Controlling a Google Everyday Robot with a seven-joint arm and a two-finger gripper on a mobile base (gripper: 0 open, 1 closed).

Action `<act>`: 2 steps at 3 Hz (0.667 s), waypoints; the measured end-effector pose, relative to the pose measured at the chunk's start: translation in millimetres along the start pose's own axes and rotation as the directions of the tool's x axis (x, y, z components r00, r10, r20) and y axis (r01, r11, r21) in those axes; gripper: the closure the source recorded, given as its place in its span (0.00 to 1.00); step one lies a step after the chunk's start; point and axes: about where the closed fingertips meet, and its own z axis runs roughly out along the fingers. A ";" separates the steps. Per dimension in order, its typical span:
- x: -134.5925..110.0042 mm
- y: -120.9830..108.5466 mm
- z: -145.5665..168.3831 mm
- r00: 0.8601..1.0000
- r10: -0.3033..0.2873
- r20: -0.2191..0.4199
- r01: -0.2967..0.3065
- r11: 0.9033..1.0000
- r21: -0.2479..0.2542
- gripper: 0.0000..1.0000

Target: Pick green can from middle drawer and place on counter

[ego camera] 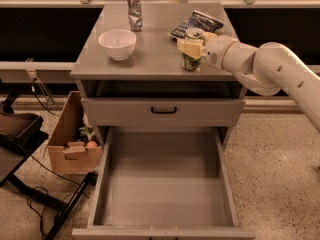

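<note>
The small green soda can (191, 62), silver pull-tab top up, stands upright inside the pincer (191, 46), whose cream fingers are closed around its upper half. Its base looks to be on the flat matte grey desk (150, 59) or only just above it; I cannot tell which.

The step in hand, as I judge it, is the release. To do it well, the can should rest fully on the desk first. Then the fingers should part evenly so that neither drags it, and the pincer should draw back level along the line of the white arm (272, 66). The spot is close to the desk's front edge, just below the pincer. A sideways nudge there could tip the can off, and that looks like the main risk.

Just behind the pincer lies a dark crumpled snack bag (196, 22), near the can but apart from it. Well off to the side away from the arm sits a round white bowl (117, 43), and farther back a taller crinkled silver can (134, 11).

Below the pincer is a closed grey drawer front with a black handle (163, 110). Under that, the wide grey middle drawer (165, 184) is pulled out with its floor bare. Beyond the cabinet's far side an open cardboard box (70, 146) stands on the speckled floor (280, 174).
</note>
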 end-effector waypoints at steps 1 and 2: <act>0.2 -1.4 0.2 1.000 0.000 0.000 0.000 1.000 0.005 0.82; 0.2 -1.3 0.3 1.000 0.000 0.000 0.000 1.000 0.005 0.57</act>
